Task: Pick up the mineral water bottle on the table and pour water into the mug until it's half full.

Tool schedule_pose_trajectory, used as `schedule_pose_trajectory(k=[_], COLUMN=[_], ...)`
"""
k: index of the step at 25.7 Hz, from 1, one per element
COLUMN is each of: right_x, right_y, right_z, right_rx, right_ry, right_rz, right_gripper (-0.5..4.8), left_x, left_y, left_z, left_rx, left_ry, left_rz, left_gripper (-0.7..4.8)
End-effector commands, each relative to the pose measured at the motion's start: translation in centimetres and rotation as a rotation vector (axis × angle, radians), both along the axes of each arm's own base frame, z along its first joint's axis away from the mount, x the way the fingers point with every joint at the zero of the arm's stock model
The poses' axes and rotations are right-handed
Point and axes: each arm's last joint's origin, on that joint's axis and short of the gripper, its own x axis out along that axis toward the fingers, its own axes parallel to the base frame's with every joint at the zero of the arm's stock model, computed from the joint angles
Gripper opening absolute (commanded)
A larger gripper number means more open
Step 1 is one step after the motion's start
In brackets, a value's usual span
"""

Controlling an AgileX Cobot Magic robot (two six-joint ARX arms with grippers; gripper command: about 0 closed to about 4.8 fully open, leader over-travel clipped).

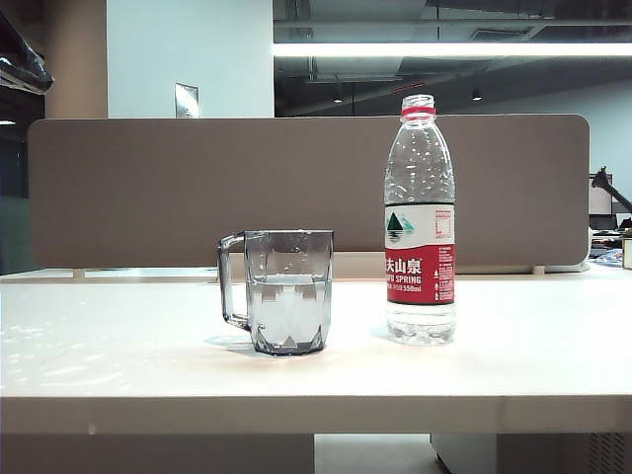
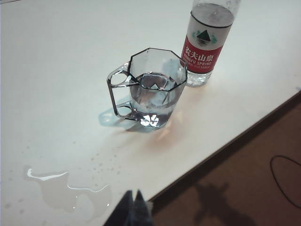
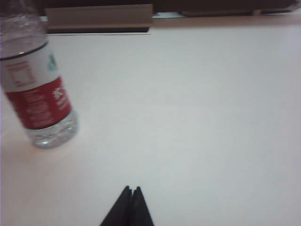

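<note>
Bottle (image 1: 420,222) stands upright on the table (image 1: 513,365), uncapped, red neck ring visible, label facing the exterior camera; water fills it to about the top of the label, droplets cling to the inner wall above the label. Mug (image 1: 286,291) stands upright just left of the bottle in the exterior view, a clear gap between them, handle pointing away from the bottle. Water (image 1: 288,296) in the mug reaches roughly mid-height. Only the left arm appears in the exterior view. Left gripper (image 2: 134,197) hovers over the near table edge, well apart from the mug (image 2: 153,87) and bottle (image 2: 207,42); its two dark fingertips meet with no gap and hold nothing. Left wrist view also shows a spilled puddle (image 2: 66,188) on the table (image 2: 56,70) close to the left gripper, with scattered droplets (image 2: 101,157) between the puddle and the mug. Brown floor and a thin dark cable loop (image 2: 284,181) lie beyond the table edge. Right gripper (image 3: 130,194) hovers above bare table (image 3: 202,108), clear of the bottle (image 3: 40,99); fingertips pressed together, nothing between them. Right wrist view is somewhat blurred. A brown divider panel (image 1: 197,188) stands behind the table.
</note>
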Motion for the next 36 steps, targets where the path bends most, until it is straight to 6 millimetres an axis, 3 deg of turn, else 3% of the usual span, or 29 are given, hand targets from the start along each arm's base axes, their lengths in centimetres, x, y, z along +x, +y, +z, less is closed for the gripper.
schedule_pose_trajectory(k=[1,22,26,31,36], right_x=[0.1,0.1,0.1,0.1,0.1], right_y=[-0.7,-0.7,-0.7,-0.7,-0.7], right_z=[-0.1,-0.1,-0.1,-0.1,-0.1], right_rx=[-0.002,0.074,0.073,0.073,0.073], right_ry=[-0.005,0.002,0.001,0.001,0.001], right_rz=[-0.069,-0.089,-0.091,-0.091,-0.091], right_gripper=[-0.05,-0.04,-0.04,-0.05,-0.05], left_x=[0.0,0.0,-0.4,0.1,-0.7], left_y=[0.0,0.0,0.4,2.7,4.2], left_z=[0.1,0.1,0.1,-3.0,-5.4], left_rx=[-0.005,-0.005,0.028,-0.119,-0.162], left_ry=[-0.006,-0.006,-0.095,-0.307,-0.391], left_rz=[-0.004,-0.004,0.014,0.229,0.351], left_gripper=[-0.04,-0.04,-0.04,-0.04,-0.04])
